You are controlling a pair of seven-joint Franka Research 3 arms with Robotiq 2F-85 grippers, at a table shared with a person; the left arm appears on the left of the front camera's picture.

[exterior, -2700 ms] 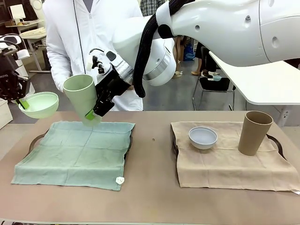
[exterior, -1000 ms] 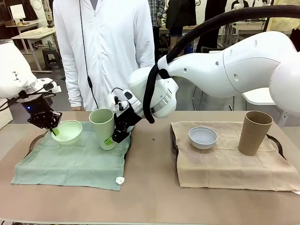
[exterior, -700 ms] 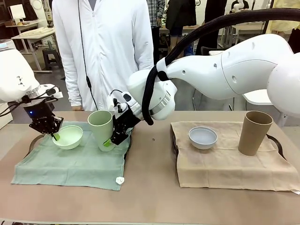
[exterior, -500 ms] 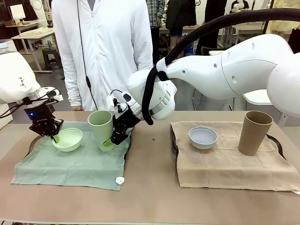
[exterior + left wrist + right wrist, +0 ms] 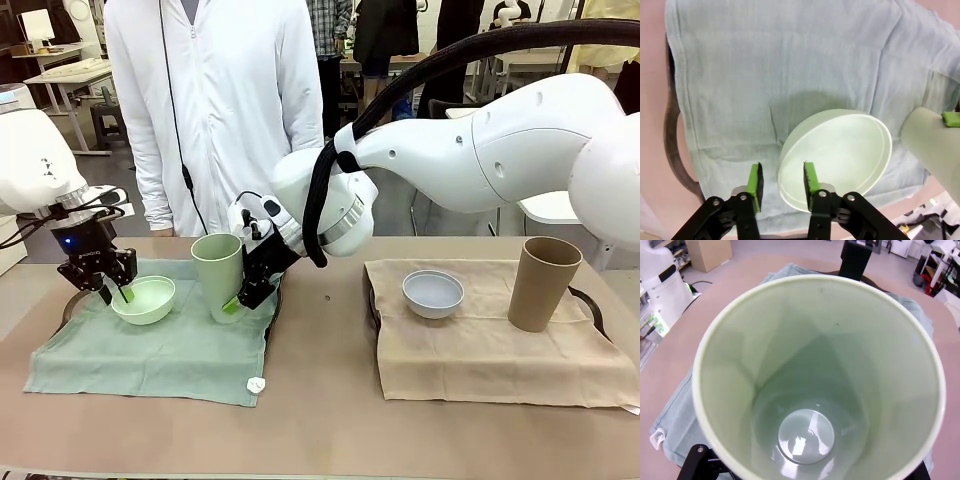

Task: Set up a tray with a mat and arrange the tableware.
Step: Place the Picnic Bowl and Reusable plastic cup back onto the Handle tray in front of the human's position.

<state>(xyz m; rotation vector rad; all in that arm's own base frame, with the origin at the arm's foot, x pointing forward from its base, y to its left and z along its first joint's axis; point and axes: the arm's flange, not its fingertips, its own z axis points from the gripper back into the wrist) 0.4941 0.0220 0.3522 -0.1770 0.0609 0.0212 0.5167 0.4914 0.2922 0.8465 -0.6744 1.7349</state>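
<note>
The mint green bowl [image 5: 144,299] [image 5: 837,155] rests on the green mat [image 5: 150,345] over the left tray [image 5: 69,306]. My left gripper [image 5: 112,293] [image 5: 782,180] is open, its pads standing apart on either side of the bowl's near rim. The mint green cup [image 5: 217,272] [image 5: 815,390] stands upright on the mat's far right part, and my right gripper [image 5: 232,303] is open beside its lower wall. The pale blue-grey bowl [image 5: 433,292] and the matte brown cup [image 5: 543,283] stand on the beige mat [image 5: 480,350] at the right.
A person in a white jacket [image 5: 220,100] stands at the far side, behind the green mat. The right arm [image 5: 480,150] reaches across the table's middle. The right tray's handle [image 5: 592,305] juts out beside the brown cup.
Both arms came down from the air with the bowl and the cup and set them on the green mat. The left gripper's fingers have since parted from the bowl's rim.
</note>
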